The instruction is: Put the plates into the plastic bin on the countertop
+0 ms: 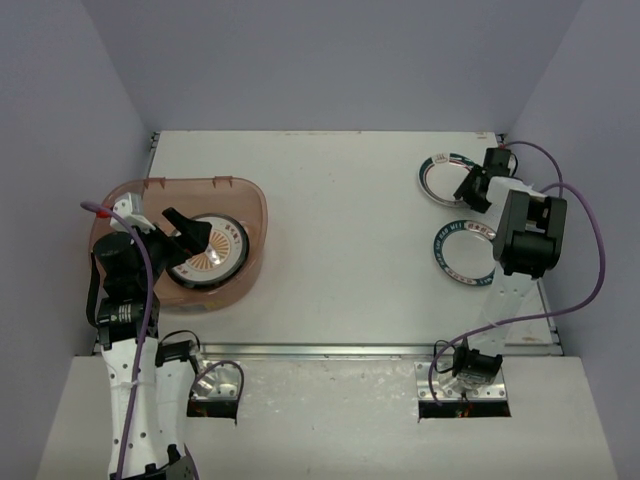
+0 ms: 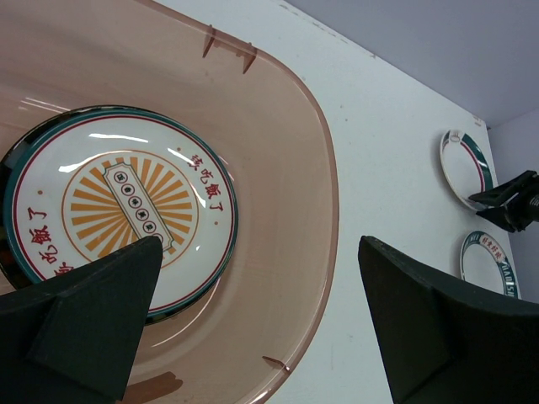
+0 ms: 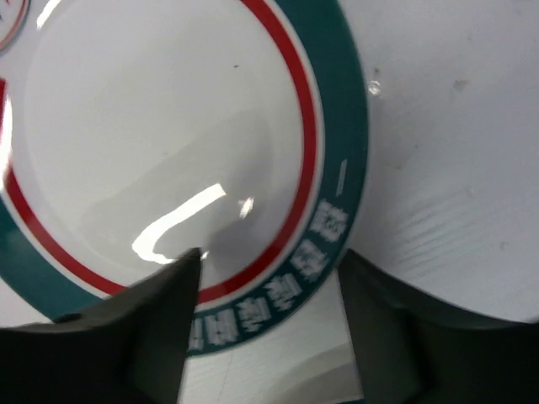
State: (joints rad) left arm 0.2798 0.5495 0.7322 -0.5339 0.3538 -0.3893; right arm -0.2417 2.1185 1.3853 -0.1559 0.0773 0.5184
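The plastic bin (image 1: 255, 200) sits at the left of the countertop (image 1: 350, 220) with an orange sunburst plate (image 1: 225, 245) inside it. My left gripper (image 1: 196, 238) hovers open above that plate (image 2: 118, 202), with nothing between its fingers (image 2: 101, 311) and the bin's rim (image 2: 324, 168) below the gap. Two teal-rimmed white plates lie at the right, a far one (image 1: 440, 180) and a near one (image 1: 462, 253). My right gripper (image 1: 468, 192) is low at the far plate's right edge. Its jaws (image 3: 269, 257) straddle the teal-and-red rim of this plate (image 3: 168, 109), still apart.
Pale lavender walls enclose the countertop on three sides. The right arm's dark body (image 1: 528, 235) and purple cable (image 1: 590, 250) hang over the table's right edge beside the near plate. The metal front edge (image 1: 330, 350) runs between the arm bases.
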